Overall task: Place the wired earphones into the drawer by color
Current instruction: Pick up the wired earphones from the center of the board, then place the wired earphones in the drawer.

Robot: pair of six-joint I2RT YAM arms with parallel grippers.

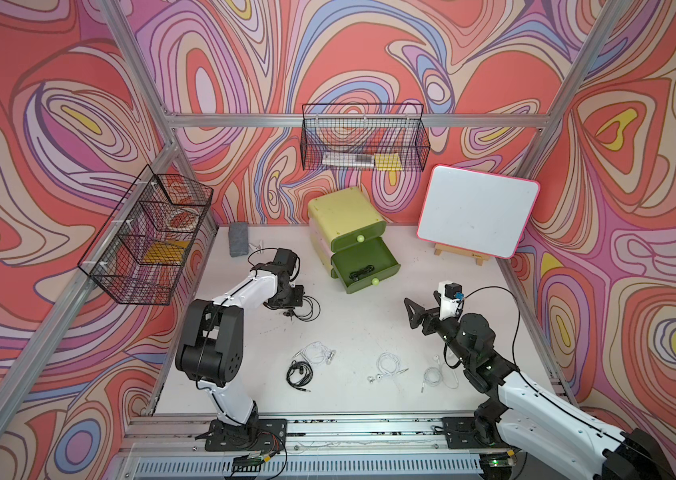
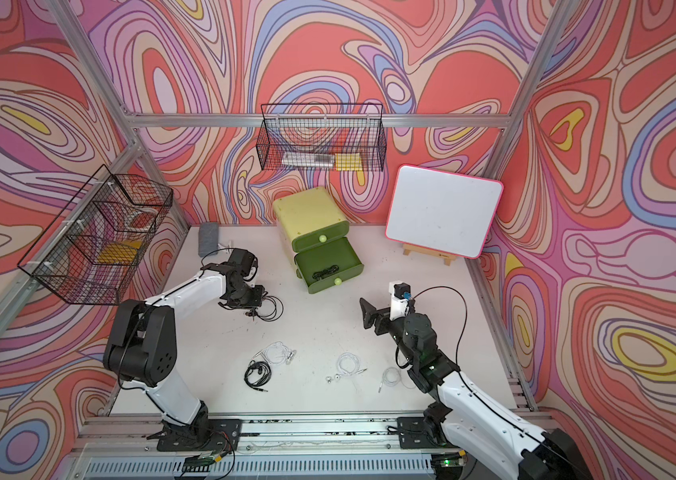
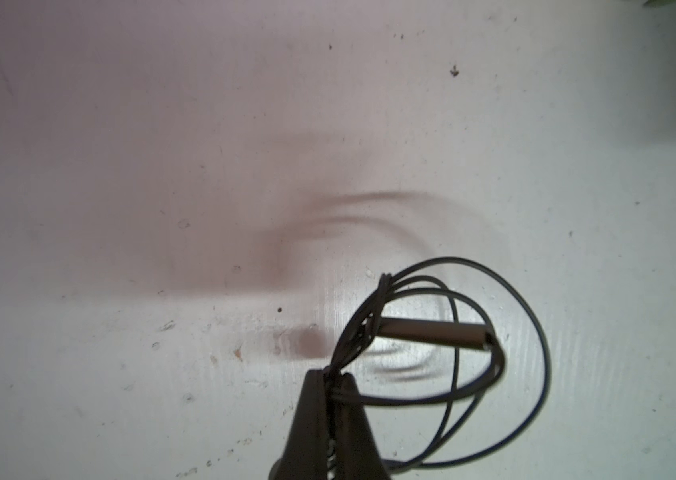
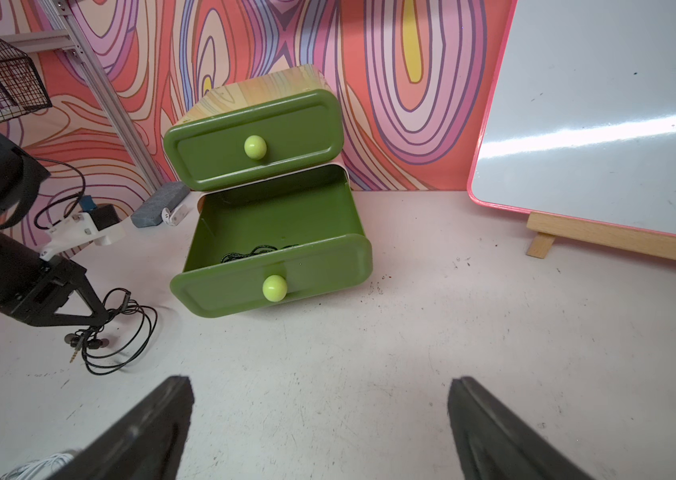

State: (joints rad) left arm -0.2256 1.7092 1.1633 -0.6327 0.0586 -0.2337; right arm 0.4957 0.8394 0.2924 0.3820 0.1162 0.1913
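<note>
Closest to the rail, behind both grippers, four sets lie on the table. A black coil is behind the left gripper, and the first white set is just beside this coil. The second white set is about midway between the two arms. The third white set is close beside the right arm.

The left jaws are pressed together on the cable of a black set. Thin loops come out to one side of the tips. In the right wrist view the earbuds and the plug are low, under the tips; I cannot tell if they touch the table.

The right gripper is above the table, well apart from the left one. Its jaws stand wide, with the table showing between them.

Ahead of the right jaws is the green cabinet. The upper drawer is closed. The lower drawer is pulled out, and a stored black set lies inside near its front wall. The left jaws are near this drawer, but off to its side.

Farther, beyond the right jaws, a whiteboard leans on a wooden stand. Beyond the left jaws a grey eraser lies at the wall. Two wire baskets hang on the walls.
</note>
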